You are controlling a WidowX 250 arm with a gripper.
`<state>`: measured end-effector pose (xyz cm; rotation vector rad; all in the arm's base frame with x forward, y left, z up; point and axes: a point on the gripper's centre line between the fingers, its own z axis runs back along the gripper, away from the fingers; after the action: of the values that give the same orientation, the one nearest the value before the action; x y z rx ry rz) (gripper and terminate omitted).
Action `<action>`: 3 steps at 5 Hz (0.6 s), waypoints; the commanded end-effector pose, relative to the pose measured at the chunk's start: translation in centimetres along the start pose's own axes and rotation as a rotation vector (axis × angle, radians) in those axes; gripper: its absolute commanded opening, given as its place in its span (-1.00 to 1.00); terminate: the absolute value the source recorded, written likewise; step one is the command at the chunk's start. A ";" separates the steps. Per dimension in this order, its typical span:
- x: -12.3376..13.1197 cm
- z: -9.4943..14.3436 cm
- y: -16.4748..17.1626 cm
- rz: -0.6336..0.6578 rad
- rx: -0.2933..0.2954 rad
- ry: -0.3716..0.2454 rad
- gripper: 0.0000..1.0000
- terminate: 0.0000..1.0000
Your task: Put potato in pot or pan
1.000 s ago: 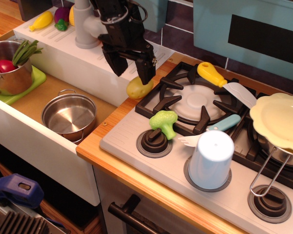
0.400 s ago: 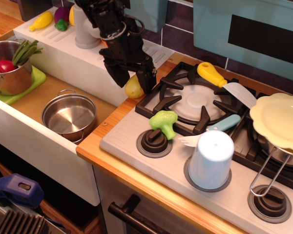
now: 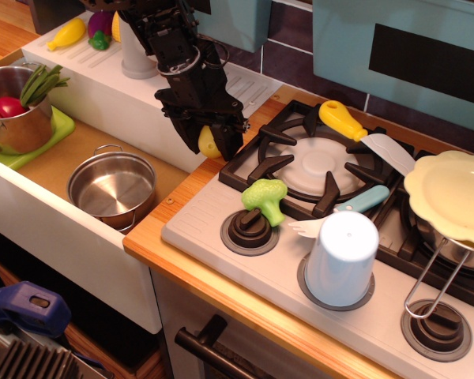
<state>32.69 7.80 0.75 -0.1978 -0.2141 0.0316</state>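
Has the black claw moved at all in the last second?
Yes. The black claw dropped and closed around the glossy yellow potato, at the left edge of the black stove grate.

Your end effector point(image 3: 211, 139) points downward from the black arm, its fingers closed around the potato point(image 3: 208, 143).

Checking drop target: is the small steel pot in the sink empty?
Empty. The small pot shows a bare shiny bottom. The potato is between the jaws of the gripper, at the stove's edge.
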 end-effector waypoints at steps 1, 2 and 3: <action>0.7 2.7 0.6 -0.028 0.086 0.018 -1.00 -1.00; -0.1 4.8 1.4 -0.049 0.303 0.098 -1.00 -1.00; -0.9 6.2 3.3 -0.058 0.374 0.188 -1.00 -1.00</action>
<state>29.58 13.42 4.76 0.1895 0.0583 -0.0198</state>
